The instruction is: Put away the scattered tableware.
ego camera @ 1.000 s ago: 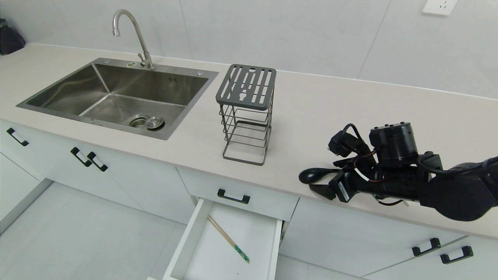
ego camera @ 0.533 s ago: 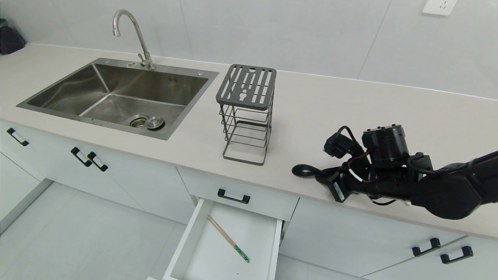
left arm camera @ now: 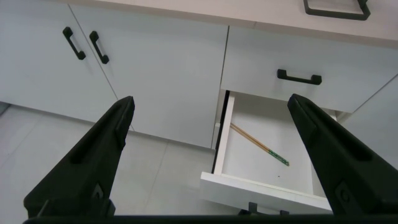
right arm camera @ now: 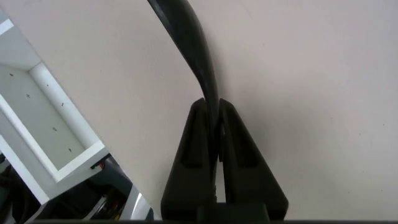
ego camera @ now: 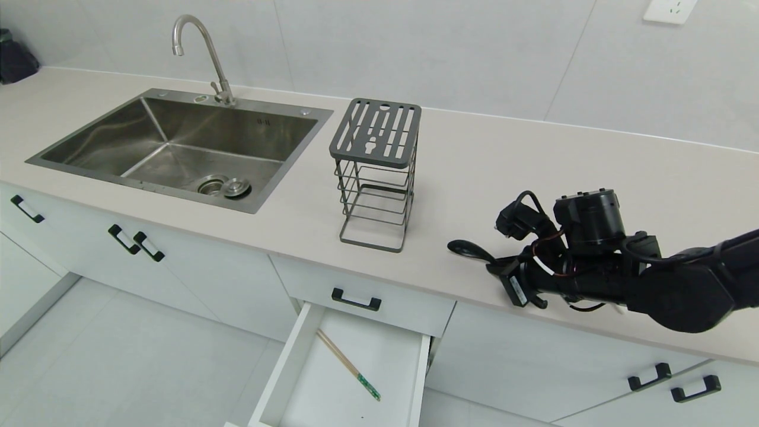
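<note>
One black spoon [ego camera: 468, 249], smooth with a slender curved handle, is clamped between the two closed fingers of the right gripper [ego camera: 497, 271]. Its oval bowl projects beyond the fingertips over the matte beige counter [ego camera: 533, 166]. One open white drawer [ego camera: 284, 379], below and left of that gripper, holds wooden chopsticks [ego camera: 347, 363], apparently a single pair. One dark wire rack [ego camera: 375, 178] stands farther left. Left gripper [left arm camera: 209, 101]: fingers spread wide, holding nothing.

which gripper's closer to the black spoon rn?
Right. The right gripper is shut on the black spoon over the counter; the left gripper hangs open, facing the open drawer.
</note>
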Robot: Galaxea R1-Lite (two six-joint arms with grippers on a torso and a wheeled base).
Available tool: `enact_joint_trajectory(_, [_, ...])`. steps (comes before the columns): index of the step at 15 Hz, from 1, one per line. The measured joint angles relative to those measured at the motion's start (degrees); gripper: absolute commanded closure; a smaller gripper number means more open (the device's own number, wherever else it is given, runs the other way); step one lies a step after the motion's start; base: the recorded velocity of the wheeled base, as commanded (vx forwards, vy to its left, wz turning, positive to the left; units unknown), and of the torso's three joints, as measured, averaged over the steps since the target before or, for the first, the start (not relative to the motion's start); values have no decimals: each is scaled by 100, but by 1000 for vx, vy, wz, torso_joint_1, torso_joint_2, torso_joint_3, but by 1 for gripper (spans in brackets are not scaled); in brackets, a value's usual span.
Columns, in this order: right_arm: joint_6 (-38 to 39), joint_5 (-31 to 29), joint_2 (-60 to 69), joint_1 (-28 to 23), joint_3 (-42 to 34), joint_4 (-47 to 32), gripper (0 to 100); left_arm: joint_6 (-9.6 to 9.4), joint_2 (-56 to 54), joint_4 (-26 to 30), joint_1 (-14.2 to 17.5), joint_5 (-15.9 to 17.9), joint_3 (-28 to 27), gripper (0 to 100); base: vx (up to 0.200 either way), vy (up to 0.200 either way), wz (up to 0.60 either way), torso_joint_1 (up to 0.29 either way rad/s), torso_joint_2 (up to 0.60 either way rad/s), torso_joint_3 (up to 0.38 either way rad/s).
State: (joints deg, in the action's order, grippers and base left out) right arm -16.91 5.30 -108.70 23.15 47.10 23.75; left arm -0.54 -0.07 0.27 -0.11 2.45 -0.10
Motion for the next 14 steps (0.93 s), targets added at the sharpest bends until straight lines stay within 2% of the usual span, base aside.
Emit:
enact_joint_trajectory(5, [-2, 9, 499, 223, -238, -7, 100, 5, 0, 0, -2, 1, 0, 0, 0, 0, 0, 0, 0, 0])
enact_joint_trajectory(10, [11, 13, 1054, 744, -909, 79, 100, 2, 0, 0, 0, 1, 0, 0, 0, 0, 0, 0, 0, 0])
enact_joint_trajectory(14, [22, 20, 1275, 1036, -1020, 91, 100, 5, 0, 0, -2, 1, 0, 0, 0, 0, 0, 0, 0, 0])
